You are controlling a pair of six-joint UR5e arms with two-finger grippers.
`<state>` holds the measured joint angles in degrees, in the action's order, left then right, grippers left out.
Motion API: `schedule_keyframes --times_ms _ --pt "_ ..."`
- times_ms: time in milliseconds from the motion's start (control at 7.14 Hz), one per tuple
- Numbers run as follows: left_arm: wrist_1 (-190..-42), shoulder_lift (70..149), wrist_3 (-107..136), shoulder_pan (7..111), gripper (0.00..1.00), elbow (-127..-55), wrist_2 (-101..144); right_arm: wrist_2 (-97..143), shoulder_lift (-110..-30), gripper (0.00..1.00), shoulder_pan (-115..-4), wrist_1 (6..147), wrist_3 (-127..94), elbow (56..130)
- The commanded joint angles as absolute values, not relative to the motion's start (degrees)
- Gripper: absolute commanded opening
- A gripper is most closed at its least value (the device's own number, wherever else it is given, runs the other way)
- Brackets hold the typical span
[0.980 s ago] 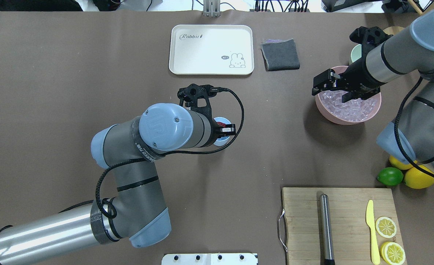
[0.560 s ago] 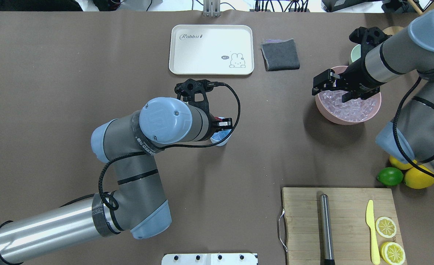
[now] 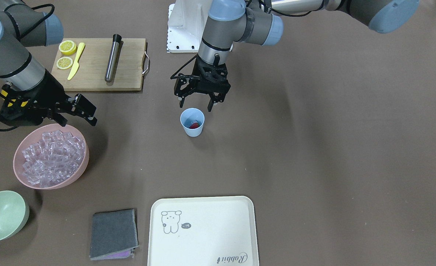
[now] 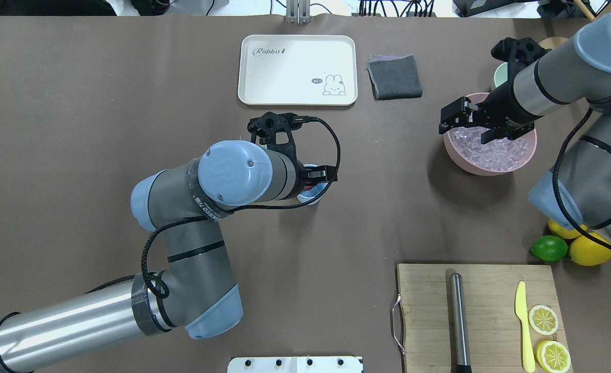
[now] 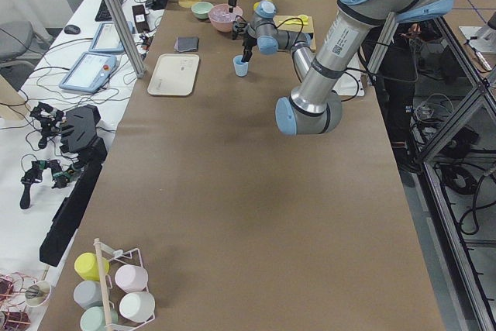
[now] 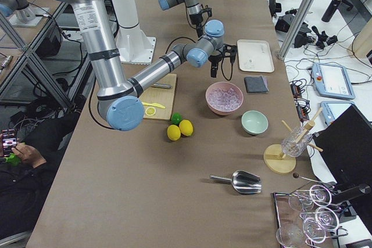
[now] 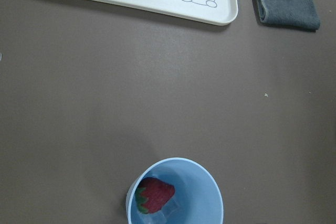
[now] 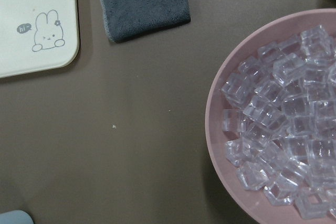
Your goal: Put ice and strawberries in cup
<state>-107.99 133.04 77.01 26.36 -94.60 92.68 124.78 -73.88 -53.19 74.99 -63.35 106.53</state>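
The light blue cup (image 3: 192, 123) stands mid-table, and a red strawberry (image 7: 154, 194) lies inside it on a clear ice cube (image 7: 166, 214). My left gripper (image 3: 199, 102) hangs open and empty just above the cup. In the overhead view the left gripper (image 4: 318, 178) covers most of the cup (image 4: 310, 197). The rest of the ice (image 3: 51, 157) fills the pink bowl (image 3: 86, 155). My right gripper (image 3: 75, 118) is open and empty over that bowl's edge nearest the cup; the wrist view shows the ice (image 8: 283, 129) below it.
A cream rabbit tray (image 3: 203, 229) and a folded grey cloth (image 3: 113, 229) lie on the far side from the robot. A pale green bowl (image 3: 2, 216) sits beyond the pink bowl. The wooden board (image 3: 99, 66) holds lemon halves, a yellow knife and a metal rod. Whole lemons and a lime (image 4: 569, 248) lie beside it.
The left wrist has shifted slightly above the cup, first toward the tray and then a little back. The right arm has barely moved.
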Motion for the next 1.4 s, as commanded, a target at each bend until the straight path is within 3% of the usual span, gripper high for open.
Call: schedule_keyframes --times_ms 0,420,840,1260 --pt "-106.7 130.4 65.7 33.7 0.98 -95.9 96.3 125.8 -74.0 0.99 -54.9 75.1 -61.1 106.5" --pt "-116.8 121.6 52.2 42.3 0.98 -96.1 96.4 128.2 -76.3 0.99 -59.7 75.8 -52.3 105.7" --pt "-116.7 113.4 50.5 50.2 0.98 -95.8 99.3 133.7 -82.2 0.99 -72.9 76.3 -29.0 98.8" --pt "-113.6 98.5 20.8 71.2 0.98 -95.5 119.7 131.1 -82.9 0.99 -88.9 95.0 4.3 92.3"
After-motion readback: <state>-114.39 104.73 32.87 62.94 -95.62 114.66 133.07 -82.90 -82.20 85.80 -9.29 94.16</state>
